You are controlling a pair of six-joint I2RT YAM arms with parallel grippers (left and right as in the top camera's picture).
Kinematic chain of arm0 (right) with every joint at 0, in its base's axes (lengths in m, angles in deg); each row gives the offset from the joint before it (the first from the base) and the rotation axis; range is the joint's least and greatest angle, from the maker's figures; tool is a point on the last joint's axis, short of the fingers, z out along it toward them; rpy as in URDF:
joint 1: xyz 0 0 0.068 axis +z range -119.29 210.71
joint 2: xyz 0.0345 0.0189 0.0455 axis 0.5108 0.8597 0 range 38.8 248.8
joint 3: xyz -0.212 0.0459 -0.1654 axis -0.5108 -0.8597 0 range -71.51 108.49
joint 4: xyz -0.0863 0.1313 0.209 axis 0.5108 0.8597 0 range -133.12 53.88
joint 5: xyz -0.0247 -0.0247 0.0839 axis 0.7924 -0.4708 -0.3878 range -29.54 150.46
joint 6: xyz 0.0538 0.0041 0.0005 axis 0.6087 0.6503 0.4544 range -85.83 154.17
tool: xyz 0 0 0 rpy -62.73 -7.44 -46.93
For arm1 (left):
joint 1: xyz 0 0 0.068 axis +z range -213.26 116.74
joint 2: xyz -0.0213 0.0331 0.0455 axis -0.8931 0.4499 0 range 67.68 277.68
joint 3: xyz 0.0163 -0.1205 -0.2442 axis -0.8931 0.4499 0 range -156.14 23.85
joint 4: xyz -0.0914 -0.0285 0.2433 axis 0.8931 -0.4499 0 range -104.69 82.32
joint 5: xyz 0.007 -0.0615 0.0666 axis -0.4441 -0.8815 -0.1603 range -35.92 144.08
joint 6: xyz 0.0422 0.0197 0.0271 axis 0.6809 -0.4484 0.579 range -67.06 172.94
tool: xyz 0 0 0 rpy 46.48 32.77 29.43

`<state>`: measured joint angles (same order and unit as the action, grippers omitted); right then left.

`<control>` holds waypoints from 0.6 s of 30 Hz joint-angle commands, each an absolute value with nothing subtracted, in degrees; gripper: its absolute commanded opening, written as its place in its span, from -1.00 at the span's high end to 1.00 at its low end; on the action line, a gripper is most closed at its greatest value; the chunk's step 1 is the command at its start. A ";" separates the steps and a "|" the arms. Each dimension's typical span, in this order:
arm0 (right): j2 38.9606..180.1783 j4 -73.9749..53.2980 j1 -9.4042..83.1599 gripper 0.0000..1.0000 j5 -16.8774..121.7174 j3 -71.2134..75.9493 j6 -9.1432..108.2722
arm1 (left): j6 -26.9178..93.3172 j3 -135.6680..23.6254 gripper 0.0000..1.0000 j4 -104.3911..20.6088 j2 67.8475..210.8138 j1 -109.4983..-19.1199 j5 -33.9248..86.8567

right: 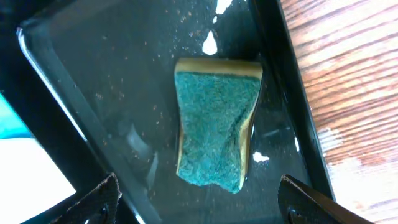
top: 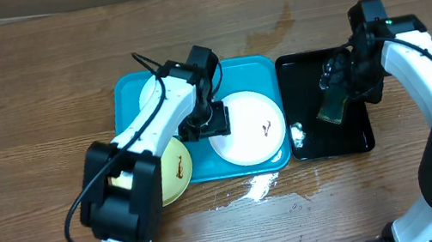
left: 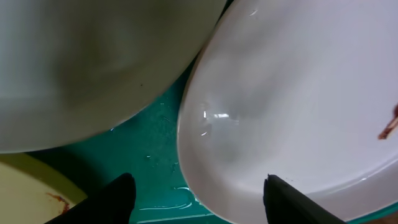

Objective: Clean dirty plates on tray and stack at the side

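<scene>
The turquoise tray (top: 252,65) holds a white plate (top: 149,91) at its back left and a white plate (top: 250,130) with a dark smear at its right. The yellow-green plate (top: 177,172), smeared brown, overlaps the tray's front left rim. My left gripper (top: 208,125) is open and low over the tray. In the left wrist view its jaws (left: 196,199) straddle the near rim of the smeared white plate (left: 292,106), with the other white plate (left: 93,62) and the yellow-green plate (left: 28,186) beside it. My right gripper (top: 341,84) is open above a blue-green sponge (right: 217,118).
The sponge (top: 334,107) lies in a glossy black tray (top: 362,139) right of the turquoise tray, with white foam (top: 297,132) at its left edge. Spilled foam (top: 257,188) lies on the wooden table in front of the trays. A damp stain (top: 279,22) marks the table behind.
</scene>
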<state>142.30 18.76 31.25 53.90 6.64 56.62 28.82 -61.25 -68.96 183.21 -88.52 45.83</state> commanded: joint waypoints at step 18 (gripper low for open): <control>142.02 8.05 36.30 -0.60 59.23 -0.79 56.32 | 23.09 -60.92 0.29 -64.63 187.38 -91.38 47.93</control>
<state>142.30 8.86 35.45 55.12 -0.55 56.54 24.31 -61.03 -65.14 186.12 -90.31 47.49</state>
